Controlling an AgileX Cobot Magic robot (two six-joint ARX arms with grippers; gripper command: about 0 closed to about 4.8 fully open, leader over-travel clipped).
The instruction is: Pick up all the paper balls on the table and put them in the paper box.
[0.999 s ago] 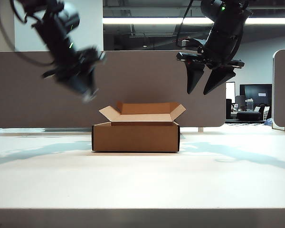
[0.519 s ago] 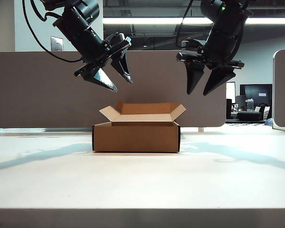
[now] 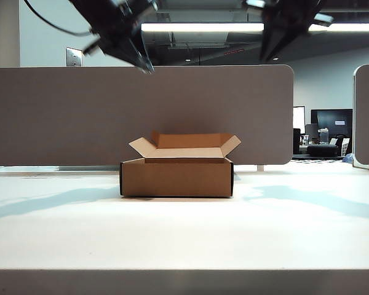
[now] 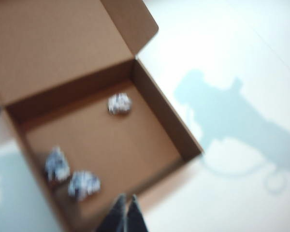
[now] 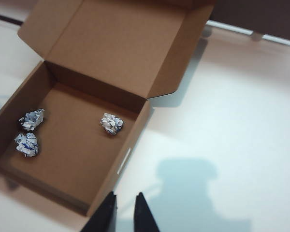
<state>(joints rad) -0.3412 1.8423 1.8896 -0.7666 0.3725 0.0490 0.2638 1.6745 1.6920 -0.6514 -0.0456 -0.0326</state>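
Task looks basically done. All 3 small crumpled white paper balls w/ dark blue print are inside the shallow brown cardboard paper box (image 5: 82, 159): two lie close together near one side wall (image 5: 32, 119) (image 5: 27, 144), the third (image 5: 111, 123) sits apart from them, nearer the hinged back flap. Left wrist view shows the same three (image 4: 119, 104) (image 4: 56, 164) (image 4: 83, 184), blurry but all on the box floor (image 4: 106, 145). No ball visible on the flat white table (image 3: 184, 233) in any view; the only things on it around the box are arm shadows.

Left gripper (image 4: 124, 209): fingertips pressed together, clenched, nothing between them. It hangs above the box's near wall, and the pair of balls lies just below and ahead of the tips. In the room view it's high up at the top edge (image 3: 140, 60), well above the box (image 3: 176, 177).

Right gripper (image 5: 125, 209): fingers stand a narrow gap apart, nothing held; can't say if that counts as fully closed. It hangs beyond the box's corner, over bare table, w/ the lone ball ahead of it inside the box. In the room view it's mostly cut off at the top (image 3: 283, 31).

Left to do, my read: nothing for the balls. Box flaps stand open, which the task doesn't ask to change.
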